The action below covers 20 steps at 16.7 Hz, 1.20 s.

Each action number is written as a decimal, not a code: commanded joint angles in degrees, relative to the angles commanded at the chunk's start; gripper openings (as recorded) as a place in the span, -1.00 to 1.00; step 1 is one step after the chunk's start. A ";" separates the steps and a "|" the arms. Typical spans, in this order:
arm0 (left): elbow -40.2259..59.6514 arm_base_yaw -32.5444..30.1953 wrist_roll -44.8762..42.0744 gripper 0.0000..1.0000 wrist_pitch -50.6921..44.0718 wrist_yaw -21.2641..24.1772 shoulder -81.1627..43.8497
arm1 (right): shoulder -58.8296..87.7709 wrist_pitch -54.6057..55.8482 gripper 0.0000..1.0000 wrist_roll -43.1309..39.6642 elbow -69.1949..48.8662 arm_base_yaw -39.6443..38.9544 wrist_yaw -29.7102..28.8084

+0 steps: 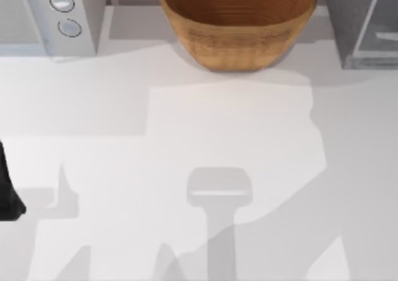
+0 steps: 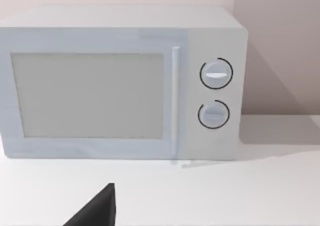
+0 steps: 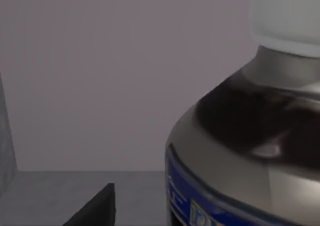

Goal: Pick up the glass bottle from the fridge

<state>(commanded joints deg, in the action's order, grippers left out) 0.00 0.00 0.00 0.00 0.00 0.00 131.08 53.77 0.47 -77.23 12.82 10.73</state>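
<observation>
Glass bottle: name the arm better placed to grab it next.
Right. Its wrist view looks inside the grey fridge, close against the glass bottle. The left arm sits at the table's left edge, facing the white microwave.

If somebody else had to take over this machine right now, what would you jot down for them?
Left arm: parked at the table's left edge, facing the white microwave.
Right wrist view: close on the glass bottle, white cap, blue label, upright against grey walls.
Fridge: back right, beside the woven bowl.
Done: approach to the bottle.
Left: grasp it, lift it out.
</observation>
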 joint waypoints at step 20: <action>0.00 0.00 0.00 1.00 0.00 0.00 0.00 | 0.00 0.00 -1.00 0.00 0.00 0.00 0.00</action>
<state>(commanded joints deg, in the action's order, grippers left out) 0.00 0.00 0.00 0.00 0.00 0.00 131.08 53.77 0.47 -77.23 12.82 10.73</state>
